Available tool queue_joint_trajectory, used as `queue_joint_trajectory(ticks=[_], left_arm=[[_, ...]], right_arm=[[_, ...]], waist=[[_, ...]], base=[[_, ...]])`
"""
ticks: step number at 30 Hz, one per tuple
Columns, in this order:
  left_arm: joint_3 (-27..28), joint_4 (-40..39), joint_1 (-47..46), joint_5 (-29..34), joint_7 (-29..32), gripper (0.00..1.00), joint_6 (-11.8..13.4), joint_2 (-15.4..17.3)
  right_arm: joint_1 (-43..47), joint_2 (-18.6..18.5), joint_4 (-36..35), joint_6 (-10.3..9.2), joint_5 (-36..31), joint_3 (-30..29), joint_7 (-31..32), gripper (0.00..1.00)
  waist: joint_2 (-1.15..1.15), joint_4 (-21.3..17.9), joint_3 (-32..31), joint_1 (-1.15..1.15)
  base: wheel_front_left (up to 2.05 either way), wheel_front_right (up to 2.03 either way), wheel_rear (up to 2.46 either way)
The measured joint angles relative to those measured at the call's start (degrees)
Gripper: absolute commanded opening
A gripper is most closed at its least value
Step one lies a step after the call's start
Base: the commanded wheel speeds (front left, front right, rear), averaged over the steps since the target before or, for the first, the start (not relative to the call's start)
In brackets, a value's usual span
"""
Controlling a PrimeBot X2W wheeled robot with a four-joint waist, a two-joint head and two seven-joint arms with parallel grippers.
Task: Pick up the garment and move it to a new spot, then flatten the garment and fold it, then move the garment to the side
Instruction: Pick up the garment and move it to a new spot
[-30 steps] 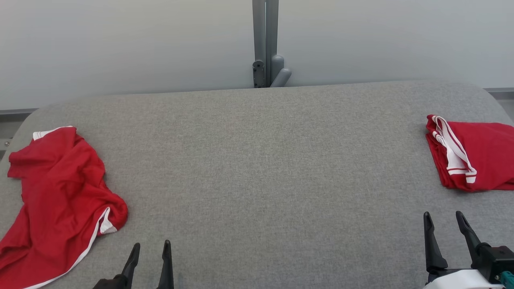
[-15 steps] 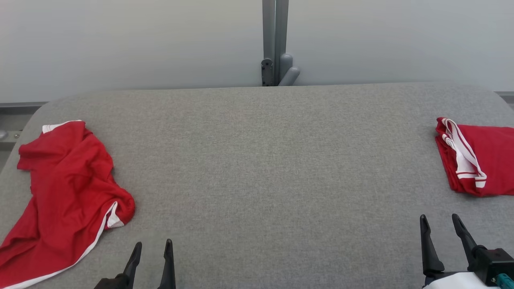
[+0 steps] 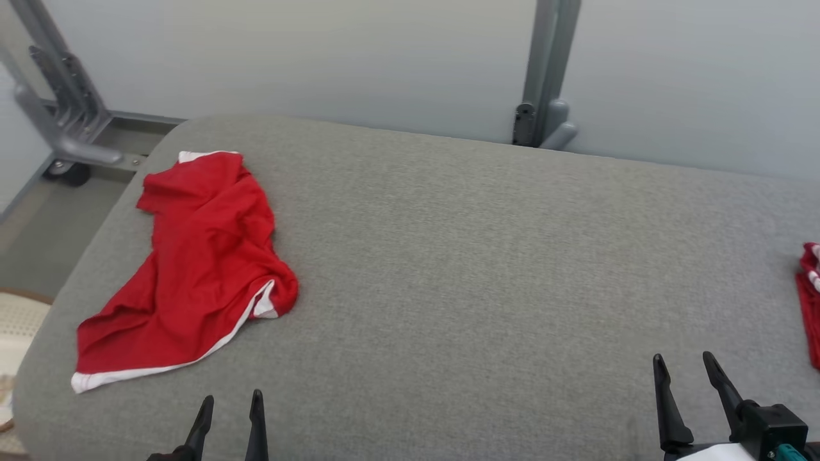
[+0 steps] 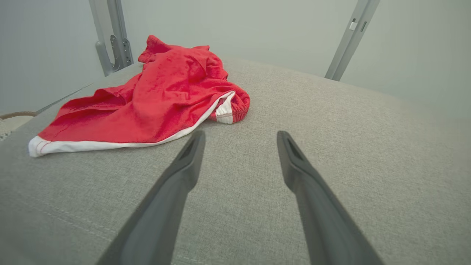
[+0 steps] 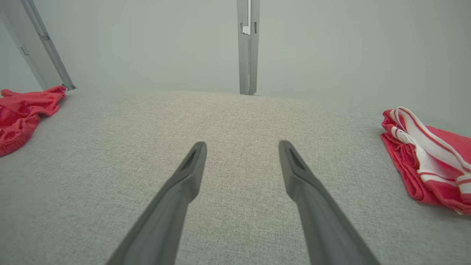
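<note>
We see a crumpled red fabric garment with white trim [image 3: 192, 269] lying at nine o'clock on the grey cloth-covered tabletop [image 3: 480, 256]. Our left gripper [image 3: 232, 396] and right gripper [image 3: 682, 356] (both released, holding nothing) hover at eight and four o'clock.

Both grippers are pretty much the same deal: the left gripper [image 3: 232, 396] and the right gripper [image 3: 681, 356] each have two long skinny fingers [image 4: 176, 191]. They're matte dark grey, nearly black from the head cam, and go from wide at the base to a blunt point, with a shallow recessed slot on the inner face just below each tip. Behind the right one there's a chunky black block [image 3: 765, 426] with squared-off edges, a bit of smooth white shell [image 3: 711, 453] under it, and a little teal plug [image 3: 788, 452] next to that.
</note>
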Motion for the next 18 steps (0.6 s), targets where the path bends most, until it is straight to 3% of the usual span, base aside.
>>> queue_joint_trajectory(ticks=[10,18], left_arm=[[1.9,-0.5,1.9,-0.2,0.0,1.00,-0.2,0.0],[2.3,-1.0,2.5,-0.7,0.0,1.00,-0.1,0.0]], right_arm=[[-0.3,0.0,0.8,0.00,0.0,2.4,0.0,1.00],[-0.7,0.1,1.1,0.00,0.9,3.6,0.0,1.00]], waist=[[0.00,10.1,-0.9,0.00],[0.00,13.6,-1.3,0.00]], base=[[0.00,0.00,0.00],[0.00,0.00,0.00]])
